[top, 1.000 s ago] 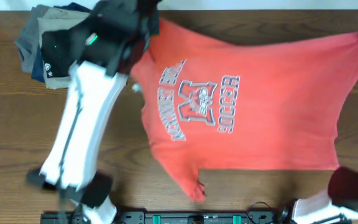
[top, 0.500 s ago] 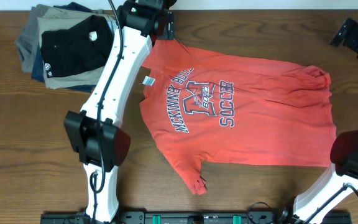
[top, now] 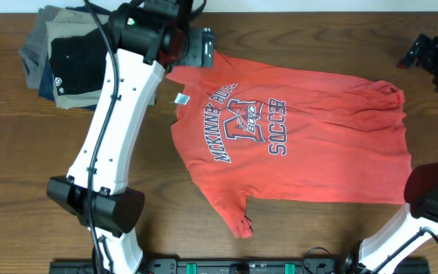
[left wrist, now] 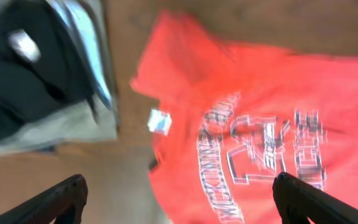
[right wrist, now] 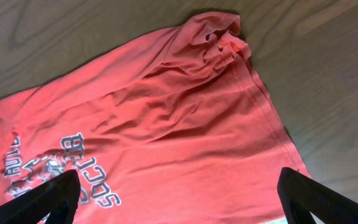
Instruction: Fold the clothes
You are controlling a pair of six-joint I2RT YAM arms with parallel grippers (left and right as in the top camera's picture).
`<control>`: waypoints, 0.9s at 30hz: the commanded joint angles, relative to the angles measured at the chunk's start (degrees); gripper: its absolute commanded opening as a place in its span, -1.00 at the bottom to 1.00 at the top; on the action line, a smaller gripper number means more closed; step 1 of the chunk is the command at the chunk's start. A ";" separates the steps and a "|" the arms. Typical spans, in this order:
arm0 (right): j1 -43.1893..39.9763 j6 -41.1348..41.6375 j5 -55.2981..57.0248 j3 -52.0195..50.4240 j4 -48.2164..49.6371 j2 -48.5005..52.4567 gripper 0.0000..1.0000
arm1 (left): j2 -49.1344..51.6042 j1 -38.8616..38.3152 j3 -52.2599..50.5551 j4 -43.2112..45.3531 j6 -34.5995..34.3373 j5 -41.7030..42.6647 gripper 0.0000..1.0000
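The clothes are one coral-red T-shirt (top: pixel 310 144) lying flat on the wooden table, print side up, with its small neck label (top: pixel 180 99) at the left. My left gripper (top: pixel 204 47) hovers open above the shirt's upper left corner. In the left wrist view, blurred, the shirt (left wrist: pixel 253 124) and label (left wrist: pixel 159 121) lie below the open left gripper (left wrist: pixel 182 202). My right gripper (top: pixel 422 52) stands open off the shirt's top right corner. The right wrist view shows the shirt (right wrist: pixel 166 124) with a bunched corner (right wrist: pixel 224 36) under the empty right gripper (right wrist: pixel 179 199).
A stack of folded garments (top: pixel 44 30), khaki, grey and blue with a black one (top: pixel 82 57) on top, sits at the back left, close to the left arm. The same stack (left wrist: pixel 36 87) fills the left of the left wrist view. Bare wood (top: pixel 318 236) surrounds the shirt.
Both grippers have opened and let go of the shirt, which has dropped from stretched out to lying flat. The left arm has come down, and the right gripper has come down at the far right.
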 commanded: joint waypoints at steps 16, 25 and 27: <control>1.33 -0.09 -1.29 -25.55 32.89 -0.09 0.33 | 4.13 -1.66 -31.78 2.38 0.13 13.20 0.72; 1.42 0.50 -0.94 -26.71 38.18 7.65 0.10 | 4.13 -4.83 -38.95 6.67 -0.09 13.18 0.72; 1.42 0.50 0.81 -26.71 38.73 9.86 0.14 | 4.13 -5.66 -39.71 7.26 -0.09 13.18 0.72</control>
